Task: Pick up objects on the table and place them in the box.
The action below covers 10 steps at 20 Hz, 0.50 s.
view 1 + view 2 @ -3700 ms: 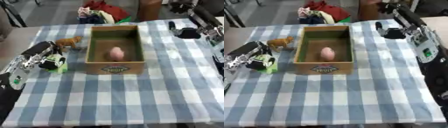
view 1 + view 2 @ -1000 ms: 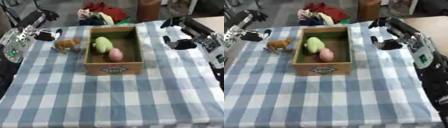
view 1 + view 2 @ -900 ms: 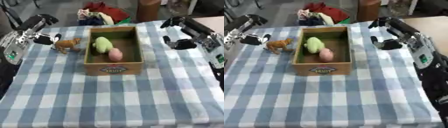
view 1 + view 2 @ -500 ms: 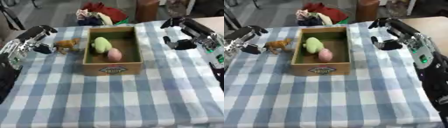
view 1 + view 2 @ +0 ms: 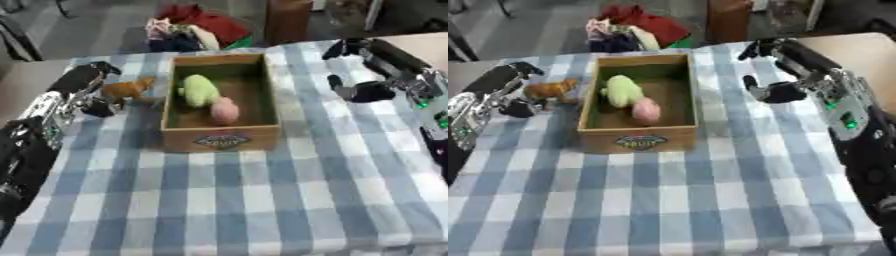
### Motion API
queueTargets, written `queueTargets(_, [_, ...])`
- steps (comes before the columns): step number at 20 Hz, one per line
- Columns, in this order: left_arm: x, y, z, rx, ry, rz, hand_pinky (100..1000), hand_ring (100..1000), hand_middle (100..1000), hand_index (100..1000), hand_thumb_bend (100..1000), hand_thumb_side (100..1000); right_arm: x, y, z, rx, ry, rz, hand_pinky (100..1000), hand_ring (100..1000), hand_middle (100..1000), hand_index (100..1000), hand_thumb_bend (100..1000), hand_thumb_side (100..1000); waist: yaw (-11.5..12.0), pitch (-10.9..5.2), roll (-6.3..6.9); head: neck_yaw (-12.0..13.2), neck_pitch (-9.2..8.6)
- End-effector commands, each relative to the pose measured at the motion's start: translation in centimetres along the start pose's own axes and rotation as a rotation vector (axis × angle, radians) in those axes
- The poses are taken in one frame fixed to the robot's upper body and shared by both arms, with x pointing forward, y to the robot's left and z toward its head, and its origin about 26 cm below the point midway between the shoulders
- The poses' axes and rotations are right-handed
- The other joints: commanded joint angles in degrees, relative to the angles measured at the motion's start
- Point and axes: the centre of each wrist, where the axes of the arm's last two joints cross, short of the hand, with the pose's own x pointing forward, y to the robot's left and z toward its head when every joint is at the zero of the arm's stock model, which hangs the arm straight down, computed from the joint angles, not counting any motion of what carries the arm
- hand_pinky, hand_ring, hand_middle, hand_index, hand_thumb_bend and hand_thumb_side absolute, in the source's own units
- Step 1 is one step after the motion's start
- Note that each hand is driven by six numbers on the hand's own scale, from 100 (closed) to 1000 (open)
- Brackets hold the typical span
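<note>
A brown wooden box stands mid-table on the blue checked cloth. Inside it lie a green soft object and a pink rounded one. A small brown toy animal stands on the cloth just left of the box. My left hand hovers open right beside the toy on its left, fingers above it and thumb below, not closed on it. To the right of the box my right hand hangs open above the cloth and holds nothing.
A heap of red and pale clothes lies beyond the table's far edge, next to a brown cabinet. A tan tabletop shows at the far right. Bare checked cloth fills the near half.
The green object, held by my left hand earlier, now lies in the box. My left hand has since come down from the upper left to beside the brown toy. The right hand came down a little.
</note>
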Motion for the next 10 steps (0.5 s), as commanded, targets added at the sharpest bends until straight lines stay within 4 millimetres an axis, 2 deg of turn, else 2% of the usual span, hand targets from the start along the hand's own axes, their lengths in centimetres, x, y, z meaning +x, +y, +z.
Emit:
queueTargets(1, [-0.4, 1.4, -0.4, 0.074, 0.031, -0.02, 813, 800, 831, 872, 250, 173, 0.1, -1.7, -0.4, -0.023, -0.016, 0.027, 796, 793, 755, 799, 100, 223, -0.2, -0.74, -0.22, 0.2, -0.64])
queueTargets(8, [-0.5, 0.6, -0.5, 0.107, 0.072, -0.039, 810, 796, 826, 872, 242, 171, 0.2, -1.7, -0.6, -0.023, -0.021, 0.026, 797, 793, 755, 799, 100, 223, -1.0, -0.47, -0.25, 0.4, -1.01])
queueTargets(10, [-0.5, 0.3, -0.5, 0.098, 0.076, -0.043, 800, 767, 779, 856, 239, 170, 0.3, -1.7, -0.6, -0.023, -0.022, 0.027, 797, 792, 755, 799, 100, 223, -1.2, -0.41, -0.25, 0.5, -1.09])
